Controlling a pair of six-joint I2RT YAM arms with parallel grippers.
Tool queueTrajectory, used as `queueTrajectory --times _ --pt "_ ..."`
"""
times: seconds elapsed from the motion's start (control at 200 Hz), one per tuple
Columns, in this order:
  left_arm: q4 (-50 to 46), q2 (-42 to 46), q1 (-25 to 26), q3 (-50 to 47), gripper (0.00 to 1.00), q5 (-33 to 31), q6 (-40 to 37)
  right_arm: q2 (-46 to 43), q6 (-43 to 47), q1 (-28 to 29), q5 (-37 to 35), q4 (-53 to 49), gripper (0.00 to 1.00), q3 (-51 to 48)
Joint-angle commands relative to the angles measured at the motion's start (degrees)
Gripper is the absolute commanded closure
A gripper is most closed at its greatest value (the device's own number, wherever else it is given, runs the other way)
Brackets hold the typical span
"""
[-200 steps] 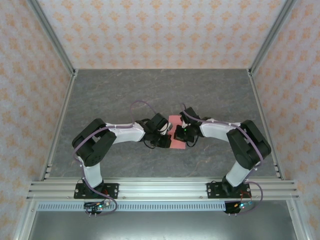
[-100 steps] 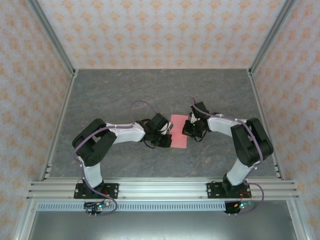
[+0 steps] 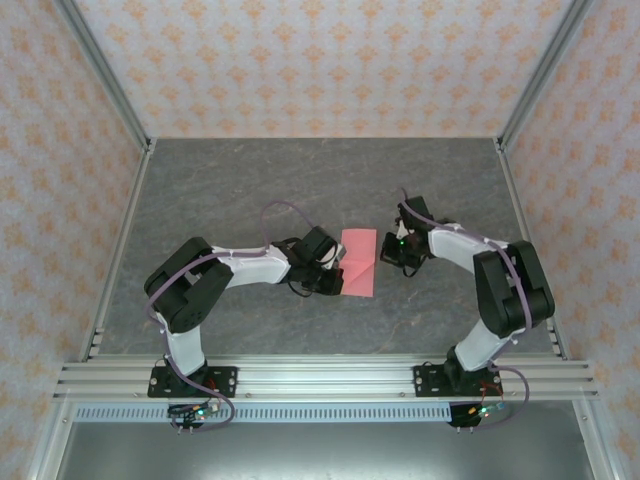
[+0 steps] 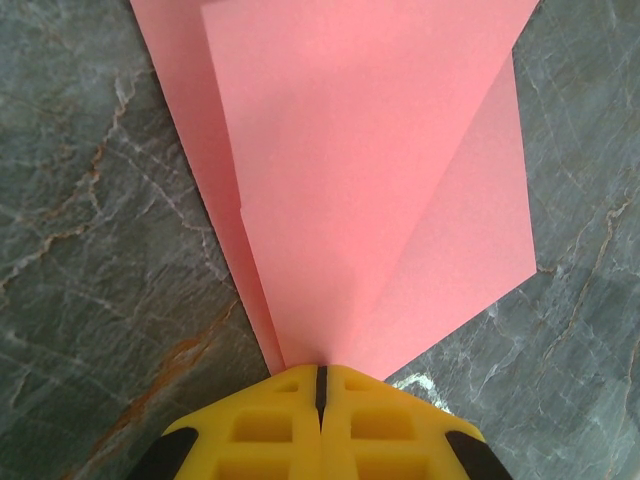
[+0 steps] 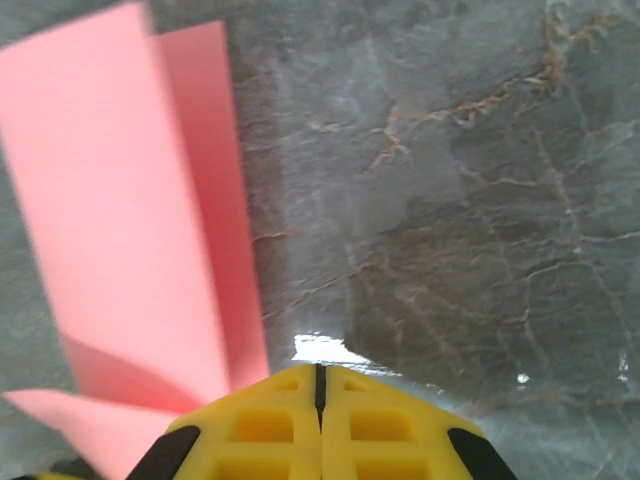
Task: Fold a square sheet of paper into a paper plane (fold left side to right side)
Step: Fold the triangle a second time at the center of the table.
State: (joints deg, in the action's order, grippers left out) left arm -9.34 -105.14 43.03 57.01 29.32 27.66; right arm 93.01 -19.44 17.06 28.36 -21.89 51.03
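**Overhead view.** The right claw (image 3: 400,252) has drawn back to the right over the last second. A second ago it stood over the pink sheet of paper (image 3: 360,265); now it is beside the sheet's right edge, above bare table (image 3: 250,180). The left claw (image 3: 332,278) has not moved and remains at the sheet's left edge. The sheet lies at the middle of the table between the two claws, already folded to a narrow upright strip.

**Left wrist view.** The yellow fingers (image 4: 290,400) are pressed together with no gap. The paper's layers meet at their tip and fan out from it, with an upper flap above a lower layer that shows along both sides. Whether the tip pinches the paper or only pins it to the table cannot be told.

**Right wrist view.** This claw is also closed, and it holds nothing. Grey stone surface lies ahead of it. The paper is to its left, slightly blurred, with one flap standing above the other.

**Reading.** The right arm's retreat suggests that its part in the left-to-right fold is finished for now. The left claw alone keeps the sheet in place. The raised upper flap suggests that the crease is soft and has sprung partly open, so it probably needs another press before the nose folds of the plane can begin.
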Motion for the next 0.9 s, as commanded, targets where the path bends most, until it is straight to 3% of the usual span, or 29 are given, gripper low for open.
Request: queueTrajectory --times 0.0,0.28,0.611,0.896 --pt "-5.63 -1.12 0.39 -1.38 0.95 -2.43 0.73 -4.02 -0.87 2.89 2.72 -0.2 0.94 0.74" --pt "-5.88 -1.2 0.36 -0.75 0.95 -2.42 0.64 -3.27 -5.26 8.64 5.0 4.97 0.94 -1.2" --pt "-7.14 0.23 0.43 1.57 0.94 -2.01 0.25 4.09 -3.73 8.87 0.41 0.52 0.94 1.95" --pt "-5.97 0.39 0.39 6.81 0.93 3.32 0.55 5.25 -3.28 8.89 -1.5 -2.5 0.94 1.81"
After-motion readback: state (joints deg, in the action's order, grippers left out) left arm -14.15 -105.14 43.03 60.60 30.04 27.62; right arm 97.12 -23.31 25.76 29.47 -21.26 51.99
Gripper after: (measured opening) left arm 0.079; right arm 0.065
